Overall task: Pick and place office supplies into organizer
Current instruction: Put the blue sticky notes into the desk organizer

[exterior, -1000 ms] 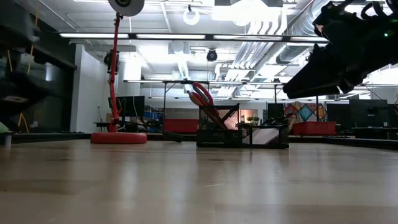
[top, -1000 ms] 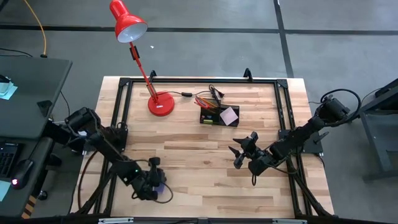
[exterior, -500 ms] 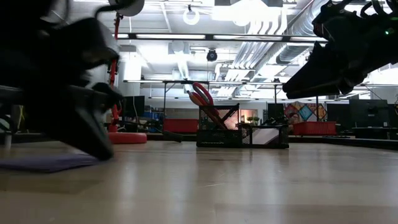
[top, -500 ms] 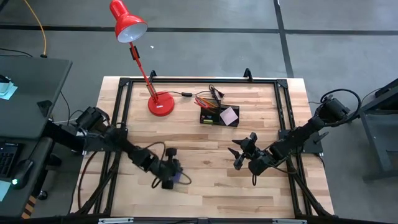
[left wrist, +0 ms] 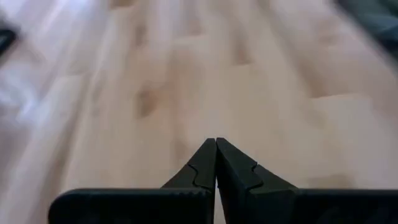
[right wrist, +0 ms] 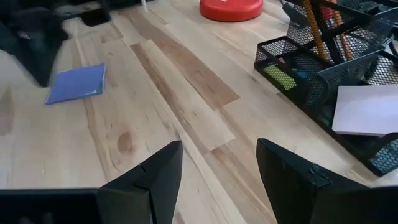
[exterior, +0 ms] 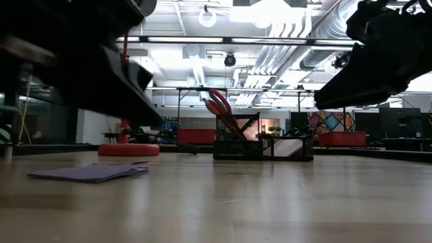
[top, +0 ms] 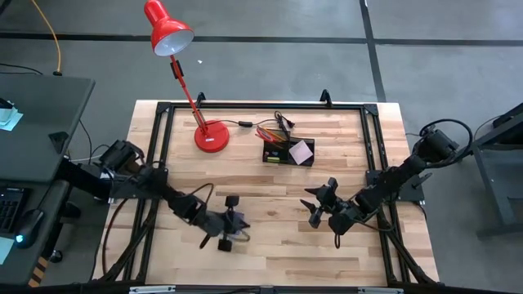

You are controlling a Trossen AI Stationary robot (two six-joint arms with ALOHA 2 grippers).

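A blue-purple square pad (right wrist: 78, 84) lies flat on the wood (exterior: 88, 173), near the table's front left. My left gripper (top: 237, 225) hangs just above and beside it, shut (left wrist: 216, 146) with nothing between its fingers; the low view shows a gap between it and the pad. The organizer (top: 288, 151), a black mesh tray (right wrist: 323, 68), stands at the far middle and holds pencils, red-handled scissors (exterior: 217, 104) and a pink pad (top: 301, 151). My right gripper (right wrist: 217, 180) hovers open over the table's right half (top: 319, 204), pointing toward the pad.
A red desk lamp stands on its round base (top: 211, 135) left of the organizer, its head (top: 167, 28) beyond the far edge. A black frame rail (top: 261, 104) runs round the table. Bare wood lies between the pad and the organizer.
My left gripper has swept from the near left toward the table's right and slightly farther back, staying shut, and has tipped its fingers up. The blue-purple pad slid along the table with it and now lies flat, with the gripper raised off it.
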